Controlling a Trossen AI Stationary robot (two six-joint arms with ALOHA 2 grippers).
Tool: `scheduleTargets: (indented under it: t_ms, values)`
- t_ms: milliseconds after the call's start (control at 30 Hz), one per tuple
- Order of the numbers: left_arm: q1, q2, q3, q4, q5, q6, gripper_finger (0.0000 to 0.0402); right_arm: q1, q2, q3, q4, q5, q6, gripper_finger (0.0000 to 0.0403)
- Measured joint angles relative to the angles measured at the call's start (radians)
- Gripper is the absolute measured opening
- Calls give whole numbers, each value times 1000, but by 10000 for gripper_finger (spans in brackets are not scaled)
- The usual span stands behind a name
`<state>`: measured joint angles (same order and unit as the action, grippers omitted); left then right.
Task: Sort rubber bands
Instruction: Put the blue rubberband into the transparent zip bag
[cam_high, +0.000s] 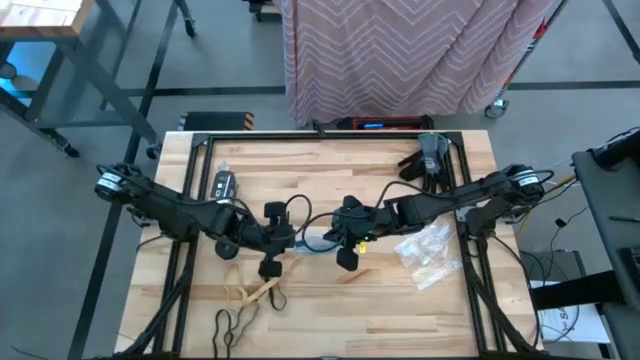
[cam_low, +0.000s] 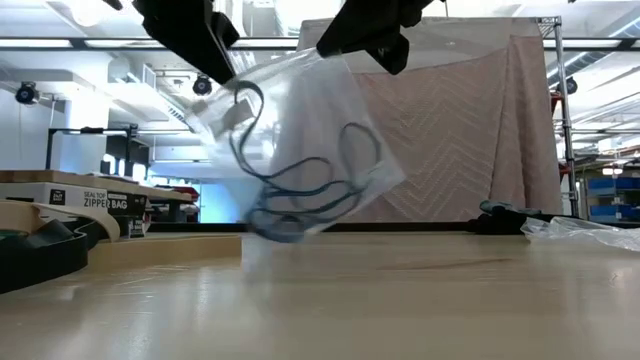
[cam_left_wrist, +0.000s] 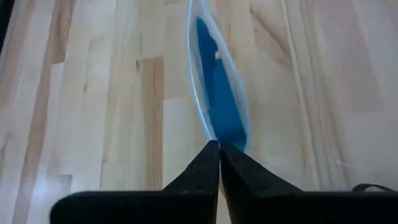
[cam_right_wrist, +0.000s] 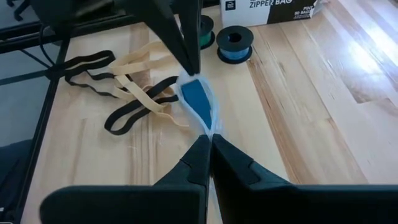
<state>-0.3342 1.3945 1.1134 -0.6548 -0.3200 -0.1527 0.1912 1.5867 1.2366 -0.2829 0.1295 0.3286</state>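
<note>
From above, the pale butcher-block wooden table carries both dark arms, which meet near its middle. The left gripper and the right gripper each pinch one end of a clear plastic zipper bag holding thin blue rubber bands. Toward the table's near edge lie loose tan rubber bands and, nearer still, loose black rubber bands. A crinkly pile of spare clear bags sits on the right side, and a pair of dark grey gloves lies at the far right corner.

At table height, the bag hangs clear of the tabletop between the two grippers, tilted, with the blue loops gathered in its lower part. A white box of zipper bags stands at the left.

Past the left wrist, the left gripper has its fingers pressed together on the bag's edge, blue showing through.

Past the right wrist, the right gripper is likewise clamped on the bag's other end; the left arm's fingers grip the far end. Tan and black bands lie tangled just beside it, with two tape spools beyond.
</note>
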Motion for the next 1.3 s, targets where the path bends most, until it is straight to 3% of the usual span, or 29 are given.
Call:
scheduleTargets:
  t_ms: [333,733,1300]
  values:
    - [-5,-5,4,-5,36,-8,2,0,0,0,-4,1,0,0]
    - [-4,23,17,10,31,-116,1,0,0,0,-5,1,1,0]
    - [12,29,41,-22,11,-131,1,0,0,0,-5,0,1,0]
